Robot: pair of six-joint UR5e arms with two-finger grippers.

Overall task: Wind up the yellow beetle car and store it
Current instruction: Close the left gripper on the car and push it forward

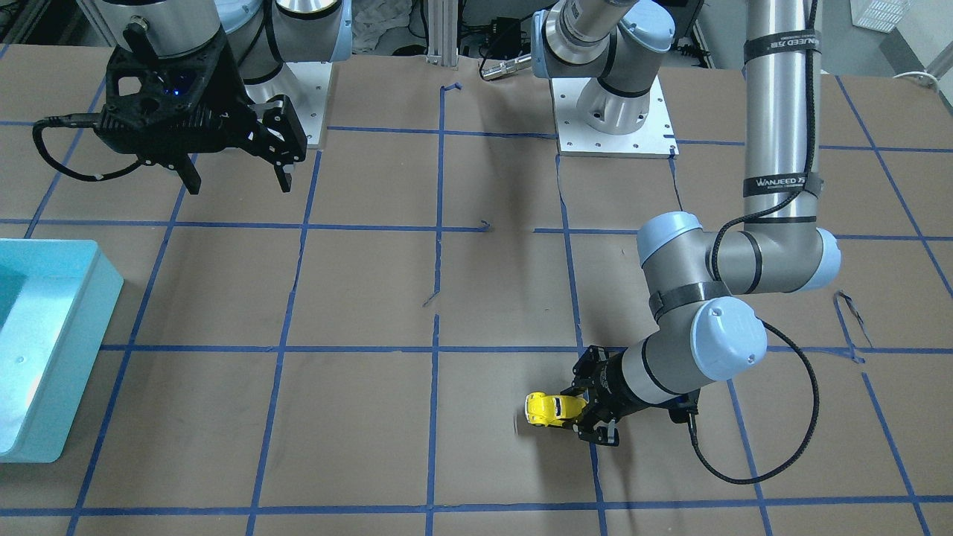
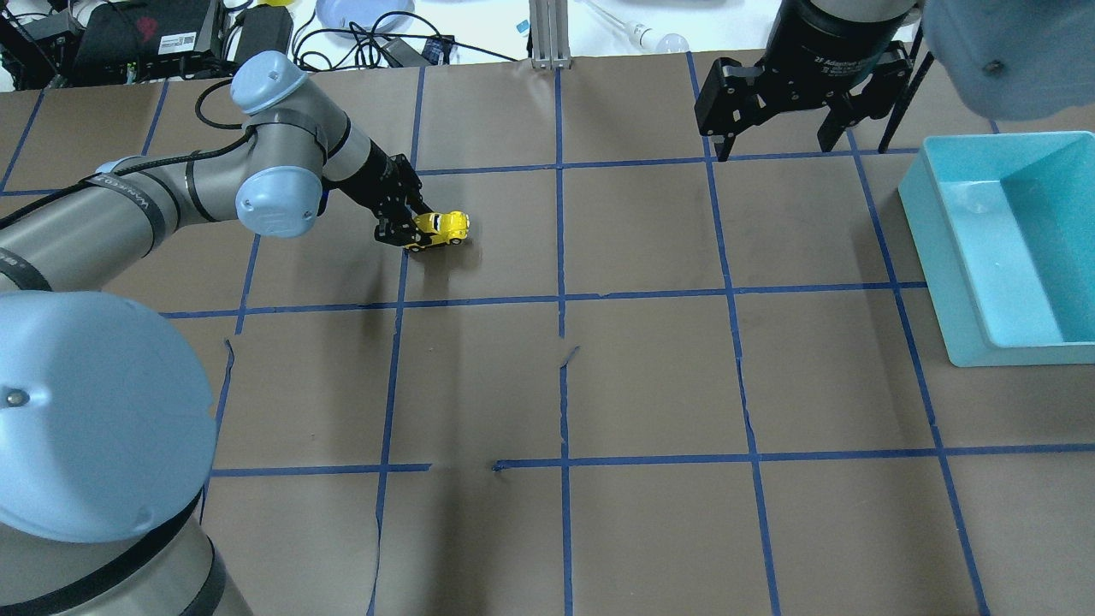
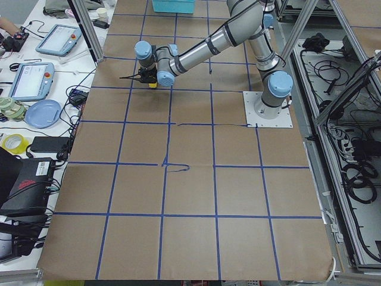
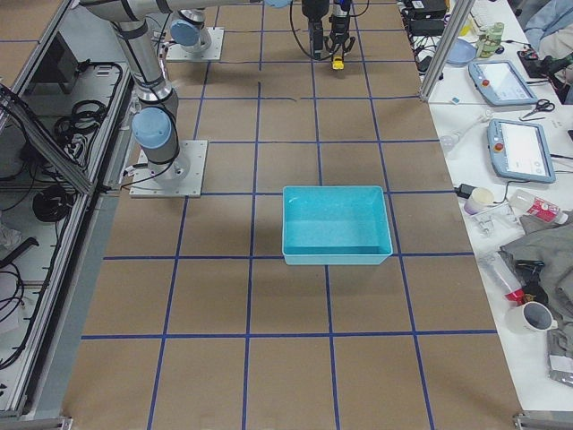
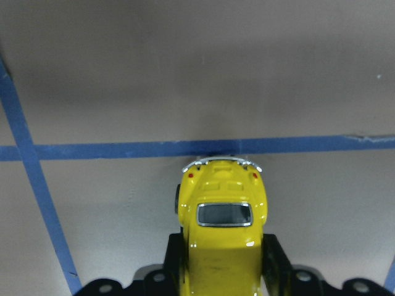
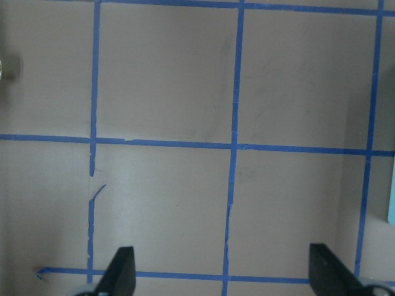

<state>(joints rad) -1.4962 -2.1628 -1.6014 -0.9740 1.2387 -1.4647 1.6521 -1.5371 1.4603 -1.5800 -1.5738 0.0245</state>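
Observation:
The yellow beetle car (image 2: 440, 228) is a tiny glossy toy on the brown paper at the far left of the table. My left gripper (image 2: 409, 228) lies low and is shut on the car's front half; the rear end sticks out past the fingertips. In the left wrist view the car (image 5: 222, 234) sits between the two black fingers (image 5: 276, 262), rear window up. It also shows in the front view (image 1: 549, 409), held by the left gripper (image 1: 579, 413). My right gripper (image 2: 774, 145) hangs open and empty high above the far right, near the bin; its fingertips (image 6: 120, 274) frame bare paper.
A light blue open bin (image 2: 1001, 248) stands at the right edge of the table, at the left edge in the front view (image 1: 52, 350). Blue tape lines grid the brown paper (image 2: 565, 376). Cables and devices lie beyond the far edge.

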